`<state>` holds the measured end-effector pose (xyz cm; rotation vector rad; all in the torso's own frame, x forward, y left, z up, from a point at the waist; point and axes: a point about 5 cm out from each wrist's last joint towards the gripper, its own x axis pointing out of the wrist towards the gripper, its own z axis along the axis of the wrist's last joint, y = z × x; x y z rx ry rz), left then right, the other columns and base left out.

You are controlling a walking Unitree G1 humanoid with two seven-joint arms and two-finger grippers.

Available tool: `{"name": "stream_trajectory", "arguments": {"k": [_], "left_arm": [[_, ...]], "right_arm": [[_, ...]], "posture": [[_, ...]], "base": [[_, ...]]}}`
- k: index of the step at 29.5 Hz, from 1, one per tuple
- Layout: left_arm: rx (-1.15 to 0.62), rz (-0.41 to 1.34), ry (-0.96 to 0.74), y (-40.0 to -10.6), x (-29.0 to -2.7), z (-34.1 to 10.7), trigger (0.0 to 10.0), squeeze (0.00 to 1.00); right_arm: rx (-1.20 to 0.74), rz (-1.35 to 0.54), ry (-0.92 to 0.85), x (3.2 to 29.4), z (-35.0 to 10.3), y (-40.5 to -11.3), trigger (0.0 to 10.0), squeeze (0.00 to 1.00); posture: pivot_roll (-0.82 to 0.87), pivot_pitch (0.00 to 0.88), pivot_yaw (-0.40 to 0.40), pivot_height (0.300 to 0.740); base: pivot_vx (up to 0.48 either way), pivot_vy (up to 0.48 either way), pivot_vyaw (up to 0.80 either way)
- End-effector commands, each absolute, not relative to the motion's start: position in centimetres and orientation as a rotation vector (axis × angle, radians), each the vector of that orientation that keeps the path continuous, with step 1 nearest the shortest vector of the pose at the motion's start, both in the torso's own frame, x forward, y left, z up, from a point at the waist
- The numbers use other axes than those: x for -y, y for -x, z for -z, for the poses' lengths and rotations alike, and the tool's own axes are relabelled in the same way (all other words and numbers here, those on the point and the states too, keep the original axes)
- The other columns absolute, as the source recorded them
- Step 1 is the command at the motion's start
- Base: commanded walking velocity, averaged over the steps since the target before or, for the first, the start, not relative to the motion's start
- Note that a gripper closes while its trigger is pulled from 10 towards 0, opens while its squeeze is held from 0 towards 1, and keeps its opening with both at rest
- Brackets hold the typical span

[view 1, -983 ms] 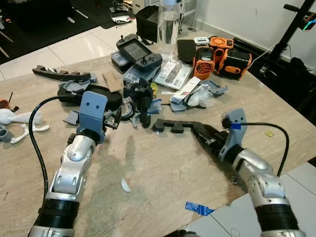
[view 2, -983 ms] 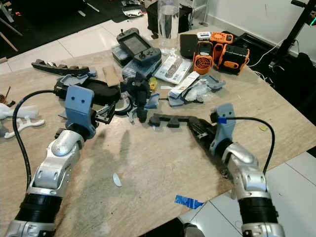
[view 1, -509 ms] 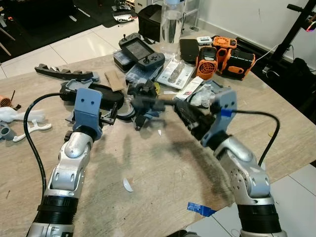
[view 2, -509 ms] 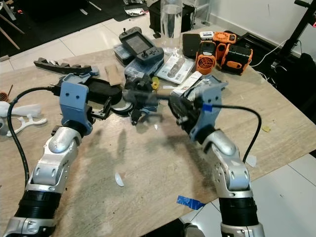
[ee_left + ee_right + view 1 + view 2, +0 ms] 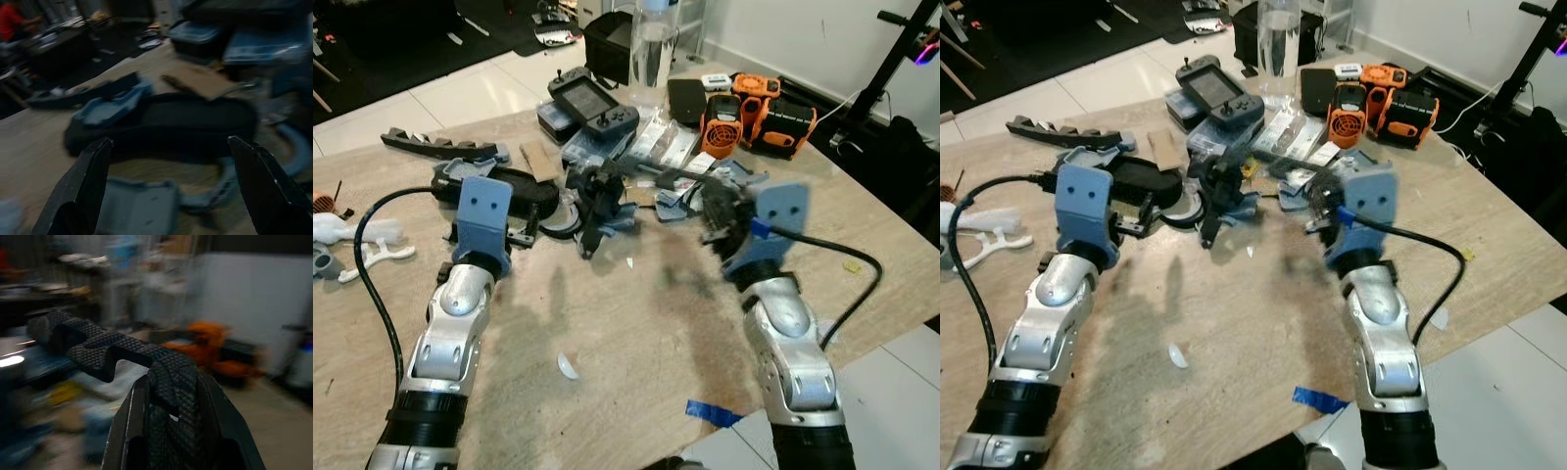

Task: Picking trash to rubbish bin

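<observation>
The long black notched foam strip with a textured surface looks light, stiff enough to stay straight when gripped by one end, and grippy; the right gripper pinches it at that end, raised above the beige stone table. The right wrist view shows this clamp plainly, which the blurred head views leave unclear. The left wrist view shows the left gripper spread wide near the flat black oval pad on that table.

The two head cameras look steeply down from the near edge at the same cluttered table. Each wrist camera sits low and close, facing far along its fingers.
</observation>
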<state>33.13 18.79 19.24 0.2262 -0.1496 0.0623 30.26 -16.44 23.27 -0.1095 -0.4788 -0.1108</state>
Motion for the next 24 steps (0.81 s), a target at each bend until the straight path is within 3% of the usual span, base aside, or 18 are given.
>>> {"name": "stream_trajectory", "arguments": {"k": [1, 9, 24], "left_arm": [[0.111, -0.1, -0.238, -32.9, -19.8, -18.4, 10.0, 0.0], [0.138, -0.074, -0.187, -32.3, -19.4, -18.0, 10.0, 0.0], [0.185, -0.03, -0.133, -33.1, -18.2, -18.9, 10.0, 0.0]], "right_arm": [[0.514, 0.2, 0.123, 17.5, -23.7, -29.8, 10.0, 0.0], [0.397, 0.277, 0.105, 19.6, -21.2, -29.9, 10.0, 0.0], [0.345, 0.25, 0.097, 19.1, -19.5, -30.9, 10.0, 0.0]], "posture": [[0.0, 0.154, 0.056, 0.74], [-0.01, 0.125, 0.033, 0.74], [-0.02, 0.084, 0.032, 0.74]], "base": [[0.0, 0.0, 0.0], [0.0, 0.0, 0.0], [0.0, 0.0, 0.0]]}}
